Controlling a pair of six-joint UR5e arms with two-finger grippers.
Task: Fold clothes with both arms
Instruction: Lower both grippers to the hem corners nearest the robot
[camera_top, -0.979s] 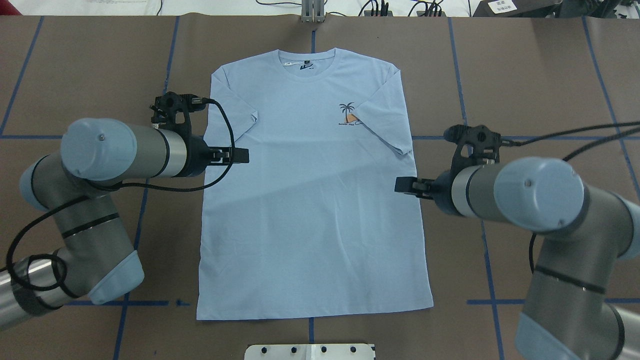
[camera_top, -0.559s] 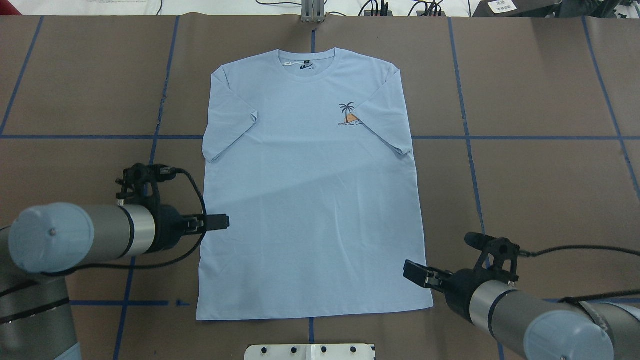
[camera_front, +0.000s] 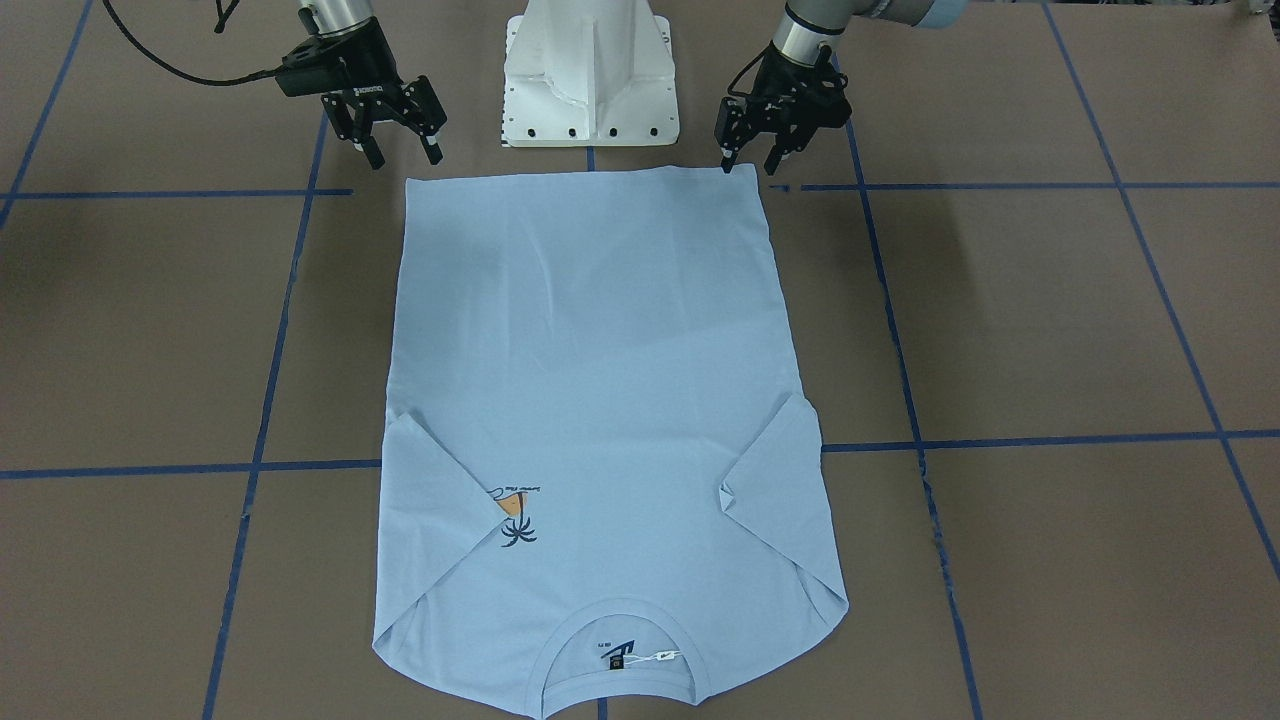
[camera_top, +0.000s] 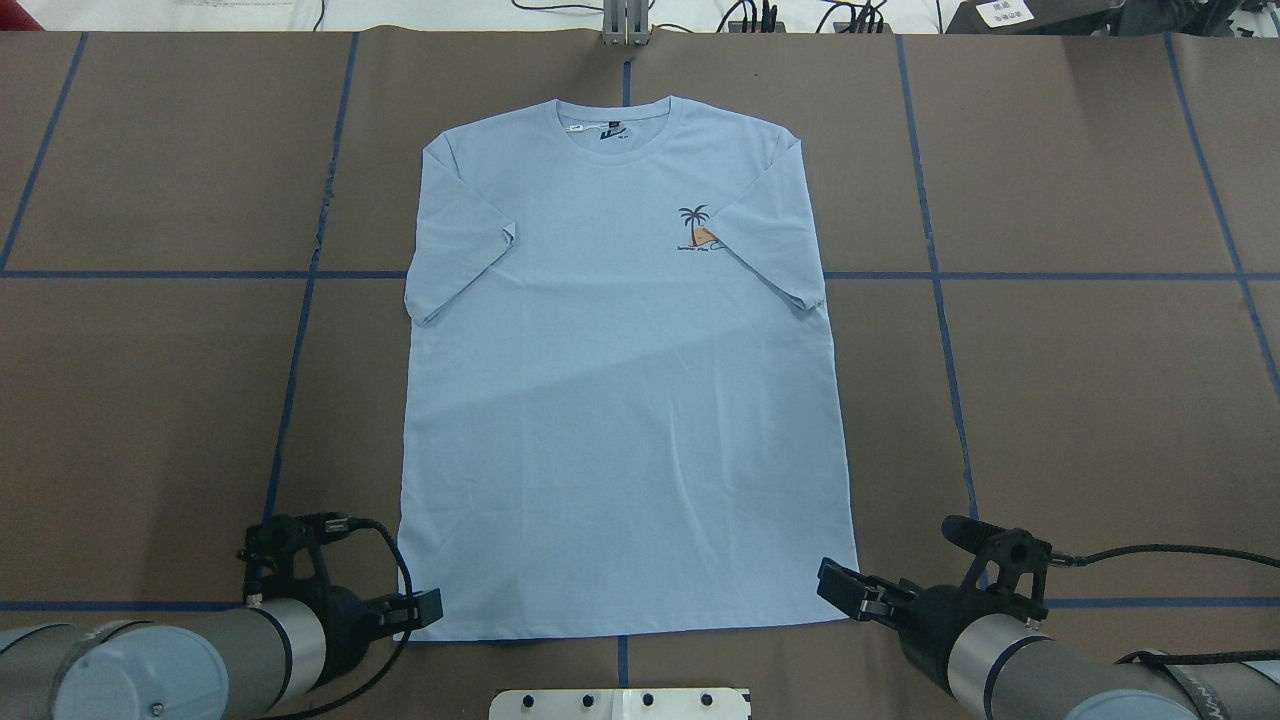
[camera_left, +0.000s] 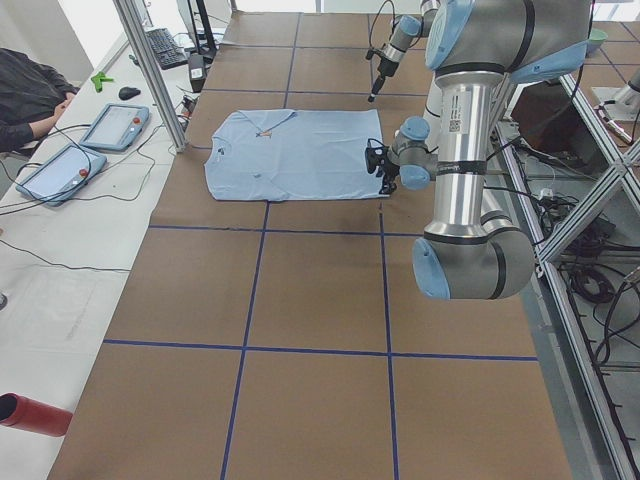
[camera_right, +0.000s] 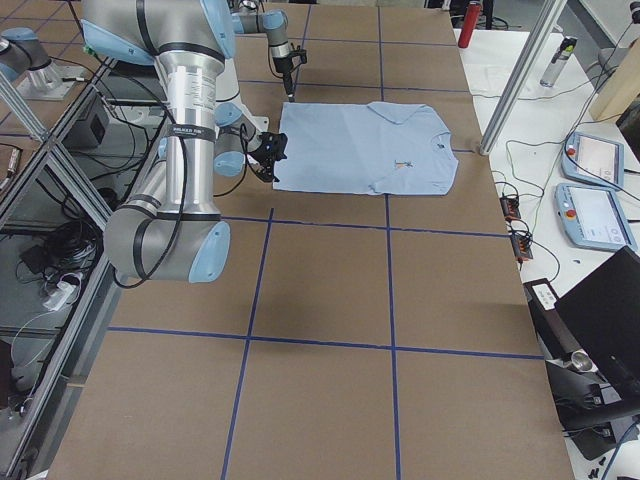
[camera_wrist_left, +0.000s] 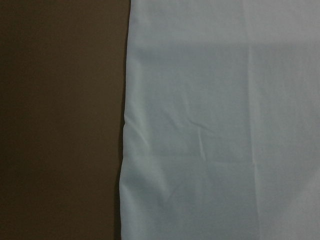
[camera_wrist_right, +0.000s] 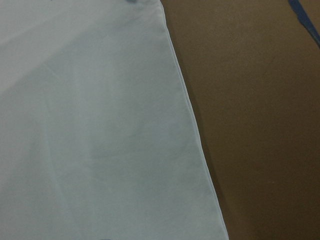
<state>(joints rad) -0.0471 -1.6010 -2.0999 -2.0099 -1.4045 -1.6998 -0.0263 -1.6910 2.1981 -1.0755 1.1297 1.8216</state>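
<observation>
Front-facing view: left end effector (camera_front: 750, 162) and right end effector (camera_front: 405, 156) hang spread, empty, by T-shirt (camera_front: 590, 350) hem.

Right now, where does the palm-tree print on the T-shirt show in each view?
Exterior front-facing: palm-tree print lower left of centre, upside down.
Overhead exterior: print upper right of centre.
Exterior left: print a tiny mark, upper left of centre.
Exterior right: print a tiny mark, upper right of centre.
Left wrist-mounted: not in it.
Right wrist-mounted: not in it.
Shared landmark: the collar, near the print.
</observation>
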